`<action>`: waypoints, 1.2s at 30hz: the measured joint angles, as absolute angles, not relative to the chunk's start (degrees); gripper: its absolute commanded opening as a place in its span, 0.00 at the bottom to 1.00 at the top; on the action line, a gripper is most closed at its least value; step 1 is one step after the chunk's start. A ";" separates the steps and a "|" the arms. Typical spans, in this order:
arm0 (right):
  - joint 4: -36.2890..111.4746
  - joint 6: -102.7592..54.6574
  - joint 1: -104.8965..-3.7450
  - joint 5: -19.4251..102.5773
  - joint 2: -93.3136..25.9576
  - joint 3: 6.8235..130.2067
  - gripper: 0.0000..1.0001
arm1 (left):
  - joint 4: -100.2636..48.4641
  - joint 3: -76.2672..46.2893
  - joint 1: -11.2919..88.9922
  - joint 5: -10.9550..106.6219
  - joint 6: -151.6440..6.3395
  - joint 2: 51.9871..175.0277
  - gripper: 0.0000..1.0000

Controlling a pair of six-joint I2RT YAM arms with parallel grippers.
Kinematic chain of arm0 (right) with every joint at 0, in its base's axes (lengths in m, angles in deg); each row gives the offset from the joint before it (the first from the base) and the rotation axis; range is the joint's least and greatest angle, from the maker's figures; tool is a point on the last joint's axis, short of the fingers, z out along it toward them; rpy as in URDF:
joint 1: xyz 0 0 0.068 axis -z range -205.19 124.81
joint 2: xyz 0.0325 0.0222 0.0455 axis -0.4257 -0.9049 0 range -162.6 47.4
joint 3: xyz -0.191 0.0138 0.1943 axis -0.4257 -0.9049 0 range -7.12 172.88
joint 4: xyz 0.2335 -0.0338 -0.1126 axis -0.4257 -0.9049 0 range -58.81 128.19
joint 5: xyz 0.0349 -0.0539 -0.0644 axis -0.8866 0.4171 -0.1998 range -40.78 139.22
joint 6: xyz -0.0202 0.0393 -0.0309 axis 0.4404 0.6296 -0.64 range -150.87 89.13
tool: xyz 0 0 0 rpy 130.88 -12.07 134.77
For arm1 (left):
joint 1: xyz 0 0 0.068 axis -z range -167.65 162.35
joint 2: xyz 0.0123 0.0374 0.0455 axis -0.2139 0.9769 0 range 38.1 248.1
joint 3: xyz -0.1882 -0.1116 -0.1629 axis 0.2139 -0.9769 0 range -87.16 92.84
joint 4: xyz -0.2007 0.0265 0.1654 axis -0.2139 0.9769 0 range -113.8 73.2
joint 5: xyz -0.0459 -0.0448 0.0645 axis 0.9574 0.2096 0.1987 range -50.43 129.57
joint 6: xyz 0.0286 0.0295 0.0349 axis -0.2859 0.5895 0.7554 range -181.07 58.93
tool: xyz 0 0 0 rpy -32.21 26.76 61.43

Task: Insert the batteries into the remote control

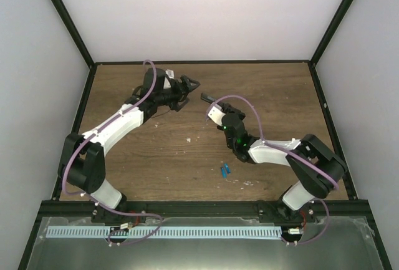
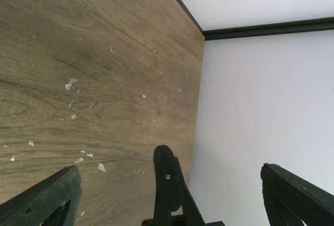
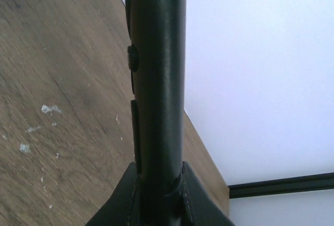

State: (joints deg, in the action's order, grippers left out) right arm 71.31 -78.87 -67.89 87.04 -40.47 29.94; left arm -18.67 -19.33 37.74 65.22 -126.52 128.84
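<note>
The remote control (image 1: 206, 98), a slim black bar, is held above the back middle of the table with my right gripper (image 1: 216, 104) shut on its lower end. In the right wrist view the remote control (image 3: 156, 69) rises straight up from the right gripper (image 3: 159, 197), with small buttons along its left edge. My left gripper (image 1: 192, 85) hovers just left of the remote's free end, open and holding nothing. In its own view the left gripper (image 2: 175, 197) faces the table's back corner, fingers (image 2: 49, 200) spread wide. The two blue batteries (image 1: 224, 170) lie together on the table near the right arm.
The wooden table (image 1: 156, 151) carries scattered white flecks (image 2: 70, 85). White walls with black frame rails (image 1: 199, 62) close it in at the back and both sides. A metal rail (image 1: 162, 232) runs along the near edge by the arm bases.
</note>
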 measured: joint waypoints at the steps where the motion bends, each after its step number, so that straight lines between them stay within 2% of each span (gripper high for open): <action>1: 73.43 -80.23 -68.50 87.78 -41.33 29.79 0.01 | -18.87 -19.52 37.85 65.33 -126.83 128.84 0.90; 9: 82.72 -85.91 -70.97 90.84 -45.22 29.79 0.01 | -22.69 -20.48 39.31 65.81 -128.58 128.84 0.87; 20: 87.60 -88.97 -72.55 93.01 -48.41 31.01 0.01 | -23.74 -20.53 40.54 65.75 -128.60 128.97 0.80; 29: 87.81 -89.41 -72.90 93.86 -48.67 33.41 0.01 | -24.33 -20.53 41.91 65.75 -128.82 129.41 0.61; 36: 87.64 -89.56 -72.96 94.62 -49.24 34.49 0.01 | -24.38 -20.53 41.91 65.33 -128.51 129.80 0.52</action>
